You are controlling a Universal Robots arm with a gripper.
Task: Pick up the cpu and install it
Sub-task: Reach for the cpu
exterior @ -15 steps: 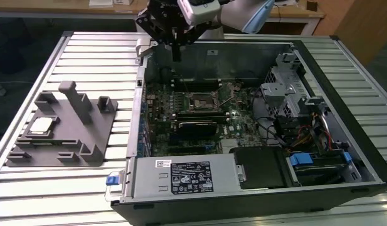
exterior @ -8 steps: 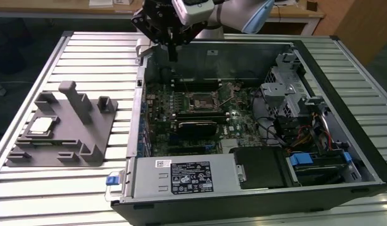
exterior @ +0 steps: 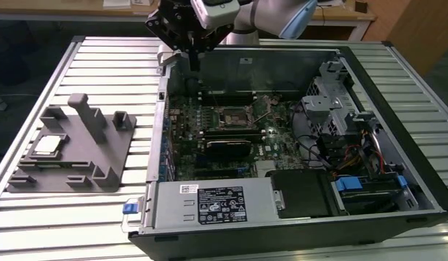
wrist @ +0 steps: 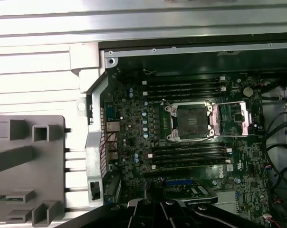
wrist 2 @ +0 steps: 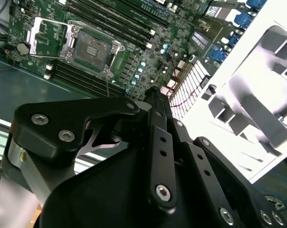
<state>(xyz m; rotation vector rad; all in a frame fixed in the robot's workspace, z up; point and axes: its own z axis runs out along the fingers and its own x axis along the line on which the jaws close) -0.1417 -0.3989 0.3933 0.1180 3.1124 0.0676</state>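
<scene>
Exterior view first: the cpu point(exterior: 49, 145) lies flat, silvery top up, in a recess of the grey tray point(exterior: 100, 157). The tray sits on the slatted desk point(exterior: 78, 228) close to the edge on the exterior view's left. Just beside the tray, an open computer case point(exterior: 398, 179) covers the middle of the desk and reaches toward the edge on the exterior view's right. Inside, the motherboard point(exterior: 209, 136) faces up with its socket point(exterior: 234, 117) bare, and a power supply point(exterior: 209, 204) fills the near side. The arm point(exterior: 275, 16) comes in over the far edge, and the pincer point(exterior: 193, 64) hangs tips-down above the case's far wall, well apart from the cpu. Its fingers look pressed together, with nothing between them.

On to the second wrist view: the pincer point(wrist 2: 152, 92) runs up through the frame as black linkages that meet at one narrow tip, pinching nothing. Past the tip lies the socket point(wrist 2: 89, 47), its load plate point(wrist 2: 43, 35) flipped open to one side, with memory slots point(wrist 2: 115, 23) along it. The grey tray point(wrist 2: 257, 95) glares pale beyond the case wall.

First wrist view now: the socket point(wrist: 193, 121) sits open in the middle of the motherboard point(wrist: 129, 118), load plate point(wrist: 234, 118) folded back, memory slots point(wrist: 186, 88) on both sides. The grey tray point(wrist: 34, 166) rests on the desk point(wrist: 39, 71) outside the case, and the dark pincer point(wrist: 155, 205) shows at the frame's edge.
</scene>
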